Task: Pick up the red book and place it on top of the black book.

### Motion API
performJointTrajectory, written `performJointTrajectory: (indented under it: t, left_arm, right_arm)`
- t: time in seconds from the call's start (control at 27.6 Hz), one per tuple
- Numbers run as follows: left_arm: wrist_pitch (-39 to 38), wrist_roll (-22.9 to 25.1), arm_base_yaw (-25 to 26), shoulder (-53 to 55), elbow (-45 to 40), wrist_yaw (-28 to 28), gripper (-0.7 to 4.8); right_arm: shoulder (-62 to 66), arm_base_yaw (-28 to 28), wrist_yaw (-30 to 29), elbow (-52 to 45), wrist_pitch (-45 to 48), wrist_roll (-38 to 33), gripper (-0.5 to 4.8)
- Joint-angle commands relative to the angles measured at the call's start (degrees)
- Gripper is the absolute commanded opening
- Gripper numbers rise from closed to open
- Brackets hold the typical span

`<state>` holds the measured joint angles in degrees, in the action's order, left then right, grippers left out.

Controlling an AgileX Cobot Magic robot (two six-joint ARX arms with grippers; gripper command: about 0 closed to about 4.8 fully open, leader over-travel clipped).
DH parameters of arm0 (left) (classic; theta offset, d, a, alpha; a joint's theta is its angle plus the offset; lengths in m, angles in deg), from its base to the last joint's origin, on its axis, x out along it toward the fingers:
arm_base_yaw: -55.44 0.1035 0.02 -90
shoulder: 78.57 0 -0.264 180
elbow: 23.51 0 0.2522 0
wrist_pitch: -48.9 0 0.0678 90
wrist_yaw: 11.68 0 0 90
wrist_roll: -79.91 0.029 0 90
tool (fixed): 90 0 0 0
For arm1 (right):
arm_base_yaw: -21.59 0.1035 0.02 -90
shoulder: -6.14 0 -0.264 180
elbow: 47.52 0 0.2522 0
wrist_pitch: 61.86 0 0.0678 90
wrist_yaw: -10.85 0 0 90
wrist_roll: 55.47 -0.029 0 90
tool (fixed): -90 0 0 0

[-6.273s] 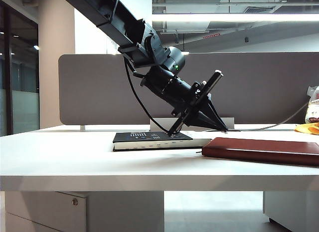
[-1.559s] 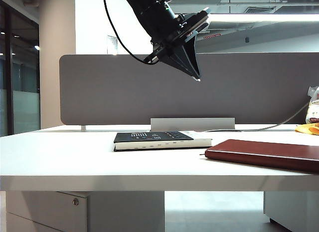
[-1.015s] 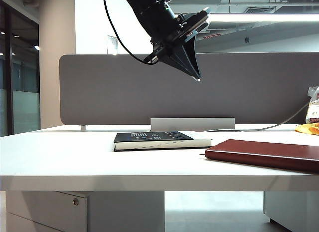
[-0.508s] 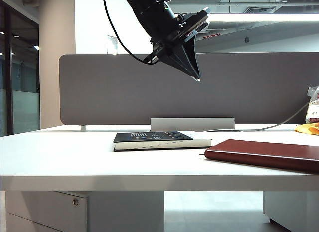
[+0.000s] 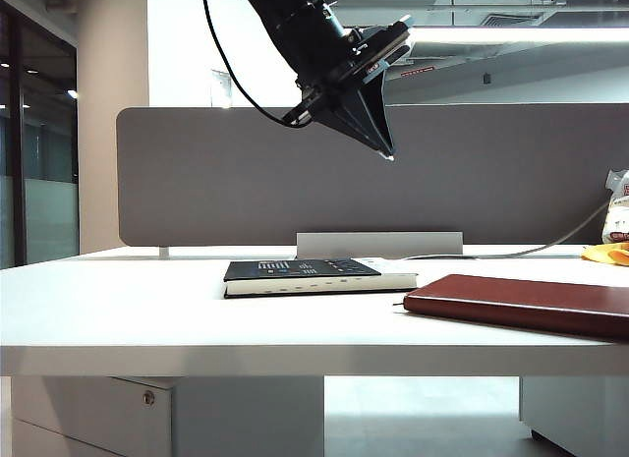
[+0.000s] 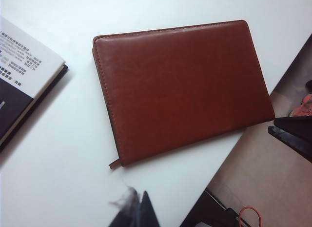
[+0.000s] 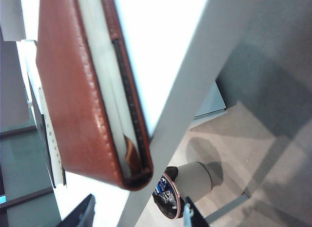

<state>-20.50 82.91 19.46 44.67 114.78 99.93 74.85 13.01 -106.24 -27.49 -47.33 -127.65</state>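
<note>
The red book [image 5: 521, 305] lies flat at the table's right front corner, shut, its ribbon end poking out [image 6: 114, 164]. The black book [image 5: 300, 270] lies flat to its left, further back, a small gap apart. My left gripper [image 5: 390, 156] hangs high above the table near the red book's left front corner, pointing down, its fingertips pressed together and empty. In the left wrist view the gripper [image 6: 142, 207] looks down on the red book [image 6: 180, 90] and a corner of the black book [image 6: 24, 71]. My right gripper [image 7: 139, 212] is open at the table's edge, close to the red book's [image 7: 73, 90] page side; it does not show in the exterior view.
A grey partition [image 5: 295, 172] closes the back of the table [image 5: 147, 310]. A cable [image 5: 531, 251] runs along the back right towards a yellow item and a bag [image 5: 614, 236]. A waste bin [image 7: 187, 185] stands on the floor beyond the table's edge.
Since the oldest frame my left gripper has risen from beside the black book to high above the table. Over the last second nothing moves in the exterior view.
</note>
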Motion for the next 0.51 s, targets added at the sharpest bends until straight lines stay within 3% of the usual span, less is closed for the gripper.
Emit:
performJointTrajectory:
  t: [0.04,0.29,0.51]
  left_arm:
    - [-0.02,0.15,0.02,-0.37,0.24,0.04,-0.06]
    - [-0.02,0.02,0.02,-0.37,0.24,0.04,-0.06]
    - [-0.09,0.02,0.02,-0.37,0.26,0.04,-0.06]
  right_arm:
    - [1.49,0.02,-0.04,0.52,3.5,0.2,2.31]
    - [5.62,0.09,0.09,1.42,6.1,0.13,2.3]
    - [11.39,4.63,0.28,4.92,9.88,-1.14,2.3]
